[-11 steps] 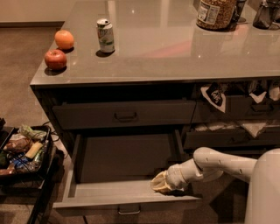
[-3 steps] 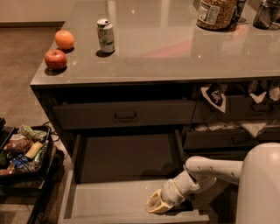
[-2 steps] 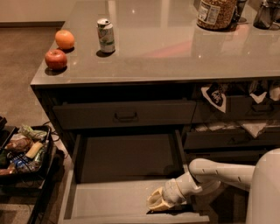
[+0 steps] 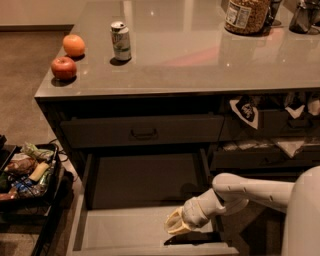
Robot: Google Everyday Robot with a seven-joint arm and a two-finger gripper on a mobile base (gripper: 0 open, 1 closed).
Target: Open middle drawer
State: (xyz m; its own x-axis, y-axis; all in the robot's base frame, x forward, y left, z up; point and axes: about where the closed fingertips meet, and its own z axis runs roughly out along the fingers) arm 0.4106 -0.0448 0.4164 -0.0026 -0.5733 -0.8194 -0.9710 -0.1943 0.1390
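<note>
While the upper drawer [image 4: 142, 131] with its larger handle sits closed under the grey countertop [image 4: 200, 55], the middle drawer [image 4: 125, 230] below it stands pulled far out toward the camera. Its shallow, pale grey floor is bare and lit, and its rear part lies in shadow. A white robot arm [image 4: 250, 190] reaches in from the lower right. Its yellowish gripper [image 4: 175, 225] hangs just above the right side of the open drawer's floor, casting a dark shadow beneath. Whether the gripper is spread or pressed together cannot be told. On the countertop's left end sit a red apple [image 4: 63, 67], an orange [image 4: 73, 45] and a drink can [image 4: 121, 41]; a large jar [image 4: 246, 15] stands at the far right. A black bin [image 4: 25, 170] of packaged items rests on the floor to the left.
</note>
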